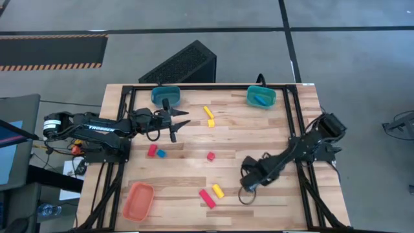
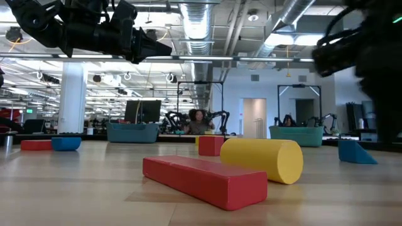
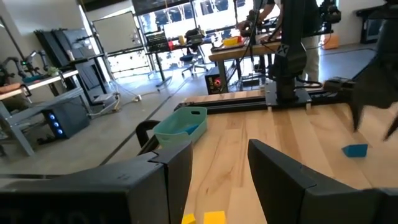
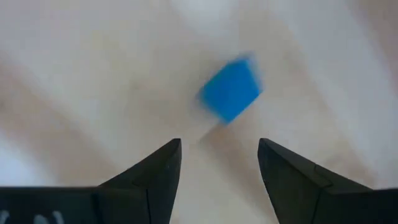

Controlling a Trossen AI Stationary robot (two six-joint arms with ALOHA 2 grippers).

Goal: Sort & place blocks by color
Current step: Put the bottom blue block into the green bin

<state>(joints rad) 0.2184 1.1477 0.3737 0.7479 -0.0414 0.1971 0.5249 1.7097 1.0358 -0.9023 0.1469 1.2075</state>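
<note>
A pale wooden desk (image 1: 187, 162) with a black frame stands on a grey floor. At its near left corner lies an orange tray (image 1: 138, 200). The left gripper (image 1: 180, 123) hovers just beside a teal tray (image 1: 166, 96) at the far edge, its jaws apart and empty. Below it, a red block (image 1: 152, 151) touches a blue block (image 1: 161, 154). Two yellow blocks (image 1: 209, 116) lie near the far middle, a red cube (image 1: 211, 156) sits centre, and a red bar (image 1: 207, 198) lies beside a yellow cylinder (image 1: 218, 190) near the front. The right gripper (image 4: 219, 155) points down at the desk, jaws apart above a blue block (image 4: 231, 89). A second teal tray (image 1: 261, 96) sits far right.
</note>
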